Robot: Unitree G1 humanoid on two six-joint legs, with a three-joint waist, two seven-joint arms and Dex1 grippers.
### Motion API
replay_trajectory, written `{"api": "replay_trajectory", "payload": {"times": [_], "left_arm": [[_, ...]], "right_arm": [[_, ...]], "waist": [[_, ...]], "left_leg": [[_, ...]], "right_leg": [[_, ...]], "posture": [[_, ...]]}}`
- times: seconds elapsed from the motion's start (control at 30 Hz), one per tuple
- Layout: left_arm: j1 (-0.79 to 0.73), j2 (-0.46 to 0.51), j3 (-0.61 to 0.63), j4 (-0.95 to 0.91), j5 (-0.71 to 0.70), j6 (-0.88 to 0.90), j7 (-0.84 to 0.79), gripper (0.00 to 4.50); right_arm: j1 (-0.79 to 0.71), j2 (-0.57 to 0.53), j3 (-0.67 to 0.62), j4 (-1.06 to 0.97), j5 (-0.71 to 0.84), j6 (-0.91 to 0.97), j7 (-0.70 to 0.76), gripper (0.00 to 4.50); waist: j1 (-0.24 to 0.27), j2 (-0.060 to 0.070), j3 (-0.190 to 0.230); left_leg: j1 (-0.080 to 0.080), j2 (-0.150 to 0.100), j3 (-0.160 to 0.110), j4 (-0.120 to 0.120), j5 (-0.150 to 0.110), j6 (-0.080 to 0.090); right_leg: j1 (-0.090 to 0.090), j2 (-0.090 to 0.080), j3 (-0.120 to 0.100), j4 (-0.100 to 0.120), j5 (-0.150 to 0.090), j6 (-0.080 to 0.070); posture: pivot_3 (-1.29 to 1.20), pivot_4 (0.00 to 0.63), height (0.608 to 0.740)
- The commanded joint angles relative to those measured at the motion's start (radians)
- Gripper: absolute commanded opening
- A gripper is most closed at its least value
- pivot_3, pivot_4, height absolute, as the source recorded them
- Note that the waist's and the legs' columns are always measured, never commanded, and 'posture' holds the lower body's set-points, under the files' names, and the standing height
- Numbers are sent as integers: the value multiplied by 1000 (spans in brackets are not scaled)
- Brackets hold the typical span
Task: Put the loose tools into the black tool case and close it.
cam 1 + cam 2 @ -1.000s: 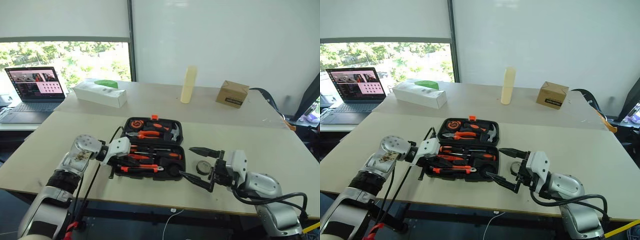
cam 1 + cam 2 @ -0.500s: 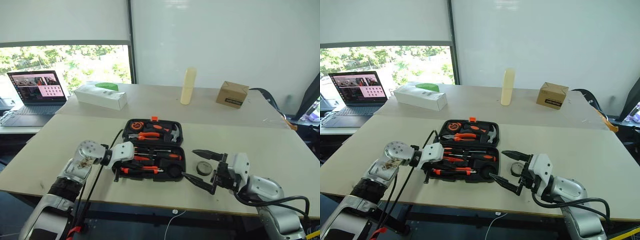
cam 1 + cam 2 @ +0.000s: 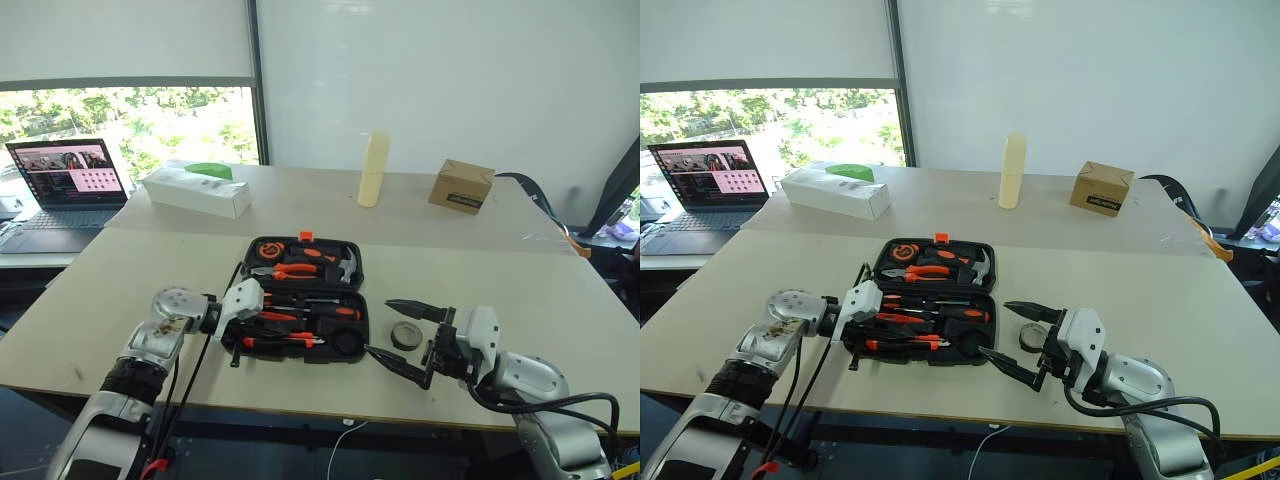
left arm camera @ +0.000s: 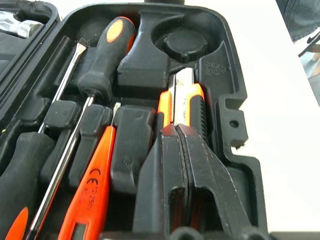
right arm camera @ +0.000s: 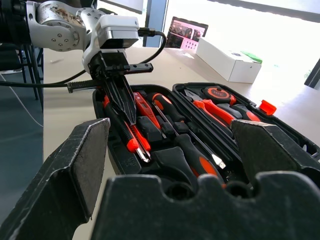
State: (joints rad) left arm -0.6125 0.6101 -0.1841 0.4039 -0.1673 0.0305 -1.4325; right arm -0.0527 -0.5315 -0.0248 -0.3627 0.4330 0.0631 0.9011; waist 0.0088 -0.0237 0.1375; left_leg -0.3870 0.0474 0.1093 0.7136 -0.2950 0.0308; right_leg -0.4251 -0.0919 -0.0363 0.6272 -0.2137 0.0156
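The black tool case lies open on the table. Pliers, a hammer and a tape measure sit in its far half. Its near half holds two screwdrivers, a slim orange tool and the orange-black utility knife. My left gripper is shut, with its tips right over the knife at the case's near left corner. The small black tape roll lies on the table just right of the case. My right gripper stands open beside it, its fingers either side of the roll's near edge and nothing held.
At the back of the table stand a white carton, a pale yellow cylinder and a brown cardboard box. An open laptop sits on a desk far left. A black cable hangs from my left wrist over the table's front edge.
The whole picture has shifted a little. My left gripper has tilted slightly while staying over the case's near left corner. The right gripper has kept still and open.
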Motion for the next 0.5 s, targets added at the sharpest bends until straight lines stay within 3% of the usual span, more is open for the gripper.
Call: {"api": "replay_trajectory", "payload": {"times": [0.03, 0.23, 0.5], "left_arm": [[23, 24, -3, -29, -14, 6, -36, 51], [96, 66, -61, -36, 73, -3, -12, 51], [110, 28, -61, -21, 62, 100, 74, 51]], "right_arm": [[1, 1, -16, -31, 2, -31, -8, 4500], [10, 3, -14, -34, -2, -35, -10, 4500], [8, 1, -13, -33, 0, -35, -14, 4500]], "waist": [[-1, 0, 0], [-4, 0, 0], [0, 2, -1]], "left_leg": [[0, 0, 0, 0, 0, 0], [1, 0, 0, -1, 0, 0], [8, 0, 0, -2, 0, 0]], "right_leg": [[0, 0, 0, 0, 0, 0], [0, 0, 0, 0, 0, 0], [5, 0, 3, 1, -1, 0]], "posture": [[0, 150, 740], [0, 150, 740], [0, 150, 740]]}}
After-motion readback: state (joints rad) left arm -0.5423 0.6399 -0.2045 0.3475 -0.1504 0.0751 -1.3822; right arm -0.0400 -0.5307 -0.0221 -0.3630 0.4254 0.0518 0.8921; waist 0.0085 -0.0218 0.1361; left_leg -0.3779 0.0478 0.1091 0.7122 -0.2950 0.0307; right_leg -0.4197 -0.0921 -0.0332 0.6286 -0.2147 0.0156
